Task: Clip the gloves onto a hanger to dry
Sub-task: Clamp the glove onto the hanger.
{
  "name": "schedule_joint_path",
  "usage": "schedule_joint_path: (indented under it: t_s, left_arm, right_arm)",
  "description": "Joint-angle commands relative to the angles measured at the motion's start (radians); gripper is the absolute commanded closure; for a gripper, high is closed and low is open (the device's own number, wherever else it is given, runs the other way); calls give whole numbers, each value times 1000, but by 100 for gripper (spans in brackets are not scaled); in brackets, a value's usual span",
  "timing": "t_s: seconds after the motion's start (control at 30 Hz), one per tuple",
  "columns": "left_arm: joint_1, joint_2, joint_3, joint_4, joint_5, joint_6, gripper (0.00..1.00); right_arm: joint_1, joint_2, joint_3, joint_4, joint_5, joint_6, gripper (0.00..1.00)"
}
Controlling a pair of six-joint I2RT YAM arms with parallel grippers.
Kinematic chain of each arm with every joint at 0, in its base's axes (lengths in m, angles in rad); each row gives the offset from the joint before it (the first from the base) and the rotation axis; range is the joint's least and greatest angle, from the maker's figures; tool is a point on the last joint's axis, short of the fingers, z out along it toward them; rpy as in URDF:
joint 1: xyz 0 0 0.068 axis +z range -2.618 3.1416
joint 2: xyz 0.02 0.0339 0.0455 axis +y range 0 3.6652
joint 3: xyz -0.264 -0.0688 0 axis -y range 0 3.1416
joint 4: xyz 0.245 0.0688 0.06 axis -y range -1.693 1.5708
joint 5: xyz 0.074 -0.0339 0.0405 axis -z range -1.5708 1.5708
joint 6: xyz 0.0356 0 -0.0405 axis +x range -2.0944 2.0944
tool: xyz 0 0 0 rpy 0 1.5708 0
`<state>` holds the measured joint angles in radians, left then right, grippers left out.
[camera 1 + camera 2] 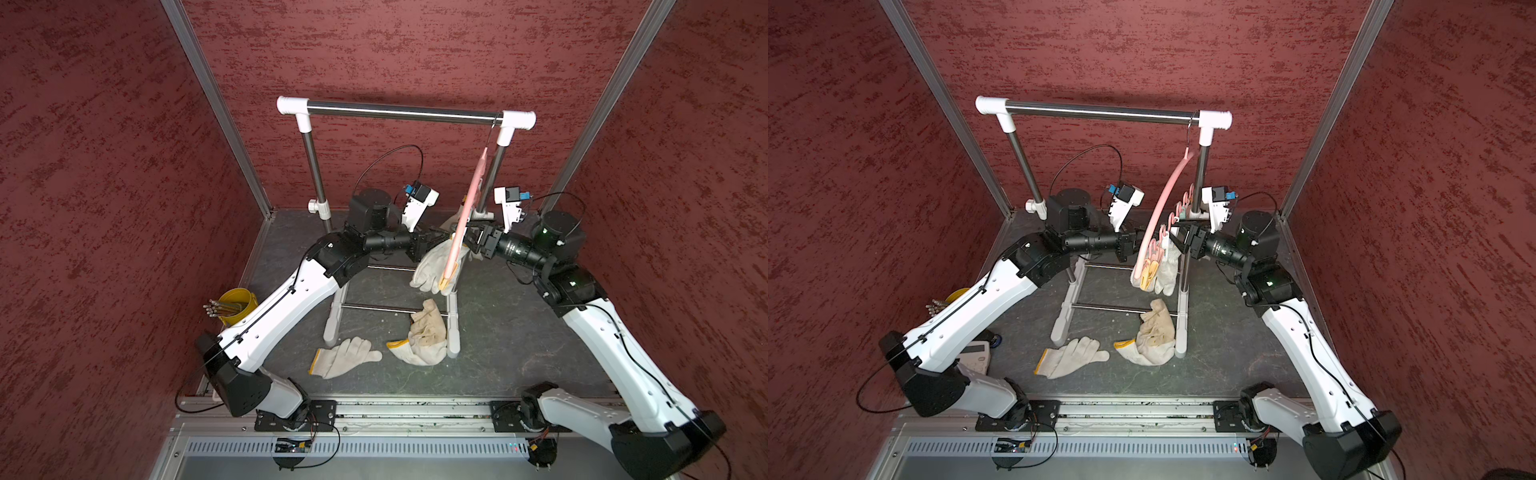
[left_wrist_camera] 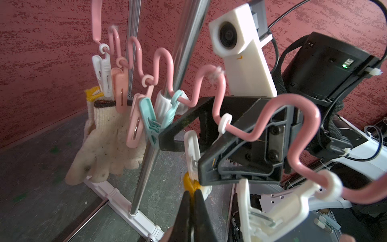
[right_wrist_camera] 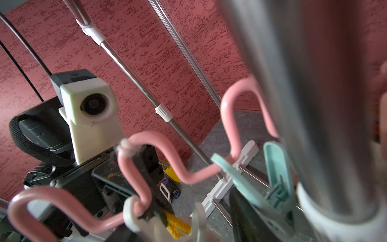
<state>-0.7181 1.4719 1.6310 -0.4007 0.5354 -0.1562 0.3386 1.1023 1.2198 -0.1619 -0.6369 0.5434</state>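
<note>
The gloves are split between bench and hanger. In both top views a white glove and a dirtier beige glove lie on the bench below centre frame, well apart from either pincer. Another glove dangles at the middle of the hanger, just right of centre.

The hanger hooks over the right end of the rack bar, and its pink bar runs from there down the frame. Both arms rise from the lower corners and bend inward. Their forearms are roughly level and their wrists face each other, with the hanger between them.

In the left wrist view the left pincer has its fingers nearly together, nipping a yellow cuff at their tips. A white clip hangs right against that cuff; whether it bites the cuff I cannot tell. The right pincer gapes wide, one finger on each side of that white clip, gripping nothing, with its farther fingertip just beside a teal clip. Further along, a pink clip holds a speckled glove by the cuff.
</note>
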Motion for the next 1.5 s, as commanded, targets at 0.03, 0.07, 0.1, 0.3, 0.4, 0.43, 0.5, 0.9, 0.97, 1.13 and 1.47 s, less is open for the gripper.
schedule_joint_path:
  t_s: [0.03,0.07,0.1,0.3,0.4,0.43,0.5,0.9,0.97,1.13,1.47]
  left_arm:
    - [2,-24,-24,24,-60,-4,69]
    - [7,-39,-46,32,-92,-4,63]
    - [13,-56,-76,48,-123,-8,60]
    - [108,-193,-242,136,-253,-88,52]
    - [165,-265,-301,124,-263,-122,52]
    - [172,-286,-313,100,-261,-119,52]
    - [171,-320,-341,54,-246,-105,52]
    - [67,-450,-546,-37,-257,-147,53]
    - [65,-443,-545,-33,-256,-154,53]
    - [34,-398,-534,-59,-272,-190,54]
    - [7,-285,-542,-143,-305,-367,54]
  right_arm:
    - [4,-59,29,-46,89,-28,33]
    - [3,-77,30,-65,113,-32,31]
    - [4,-97,30,-83,138,-35,29]
    - [3,-238,33,-196,329,-38,22]
    - [4,-312,32,-256,439,-19,21]
    - [3,-336,29,-281,478,-8,20]
    - [4,-377,19,-331,550,16,21]
    - [4,-418,-39,-398,671,77,17]
    - [4,-404,-28,-424,742,85,16]
    - [4,-408,-6,-620,1039,208,17]
    - [4,-482,-250,-732,990,378,17]
